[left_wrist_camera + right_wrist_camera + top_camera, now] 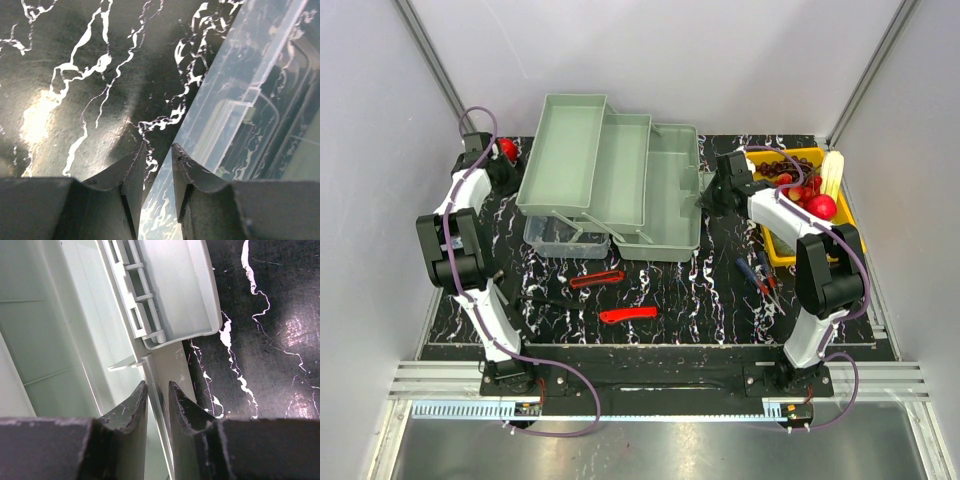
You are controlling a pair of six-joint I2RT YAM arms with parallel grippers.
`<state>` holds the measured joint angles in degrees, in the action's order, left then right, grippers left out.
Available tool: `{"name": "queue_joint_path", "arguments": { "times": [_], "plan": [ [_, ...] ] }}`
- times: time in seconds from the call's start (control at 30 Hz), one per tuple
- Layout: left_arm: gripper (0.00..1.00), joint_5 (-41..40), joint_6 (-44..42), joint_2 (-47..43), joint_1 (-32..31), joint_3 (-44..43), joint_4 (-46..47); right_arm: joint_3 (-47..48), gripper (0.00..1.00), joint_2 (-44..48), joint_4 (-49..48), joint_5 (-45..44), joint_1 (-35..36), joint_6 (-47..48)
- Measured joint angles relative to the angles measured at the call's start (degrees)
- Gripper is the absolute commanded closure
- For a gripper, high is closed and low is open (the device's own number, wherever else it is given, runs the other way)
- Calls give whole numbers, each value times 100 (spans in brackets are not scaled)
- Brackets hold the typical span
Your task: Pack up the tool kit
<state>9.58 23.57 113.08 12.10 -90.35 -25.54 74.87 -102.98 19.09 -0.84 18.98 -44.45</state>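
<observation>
Scuffed right claw (156, 386) straddles thin toolbox (50, 315) rim — smooth translucent plastic.

1 toolbox (672, 190), 2 red tools (597, 280)

Bright, even overhead light – a hot glare patch on the glossy counter (37, 117) – and both wrist views look slightly soft.

The toolbox (660, 200) is a pale grey-green, and its lower bin is translucent. The tabletop (700, 290) is black with white veins like marble. One hand tool (597, 280) is red and black, and another hand tool (628, 315) is plain red. The screwdrivers (752, 272) have blue handles. The tray (778, 254) is yellow and the fruit (822, 207) is red. The cables (483, 112) are purple.
</observation>
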Motion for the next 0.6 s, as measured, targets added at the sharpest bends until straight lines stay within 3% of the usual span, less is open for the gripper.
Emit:
{"name": "queue_joint_path", "arguments": {
  "times": [0.2,0.4,0.57,0.6],
  "plan": [
    [54,-463,107,-13,0,-229,-435,7,45,50,131,-7,-22,109],
    [30,-684,170,-295,0,-726,-782,59,18,442,459,11,-107,444],
    [1,-671,157,-791,0,-1241,-925,328,11,1117,470,223,-142,935],
    [1,-664,153,-894,0,-1340,-966,343,11,1294,470,254,-142,1056]
  ]
}}
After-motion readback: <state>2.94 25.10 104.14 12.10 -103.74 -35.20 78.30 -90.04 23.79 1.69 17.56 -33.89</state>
